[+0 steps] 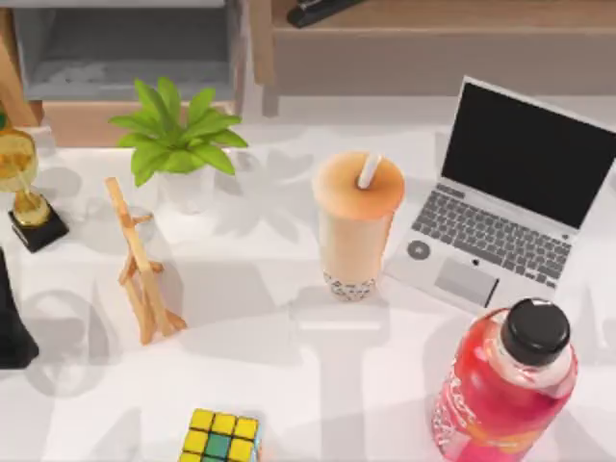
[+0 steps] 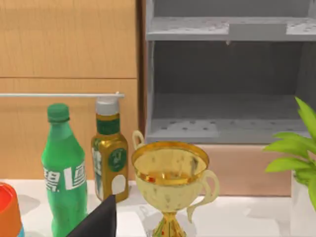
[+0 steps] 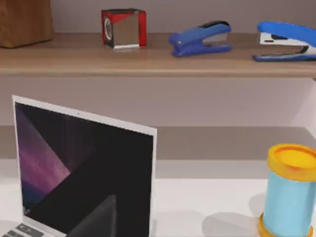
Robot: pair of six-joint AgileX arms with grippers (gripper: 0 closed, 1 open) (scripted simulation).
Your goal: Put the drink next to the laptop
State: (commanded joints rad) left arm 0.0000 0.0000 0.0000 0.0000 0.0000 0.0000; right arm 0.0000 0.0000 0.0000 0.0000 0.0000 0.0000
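White table [image 1: 289,385] carries the clear plastic milk-tea cup [image 1: 356,226] upright just beside the open silver-grey laptop [image 1: 505,197]; finger state of both grippers: cannot tell.

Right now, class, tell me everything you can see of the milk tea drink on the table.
The drink is a clear plastic-looking cup of pale orange-beige tea, with dark pearls settled at the bottom, a sealed orange top and a white straw poking through it. It stands upright on the white table, just left of the laptop, very close to its front corner; contact cannot be told. Nothing grips it. The potted plant stands apart on its other side.
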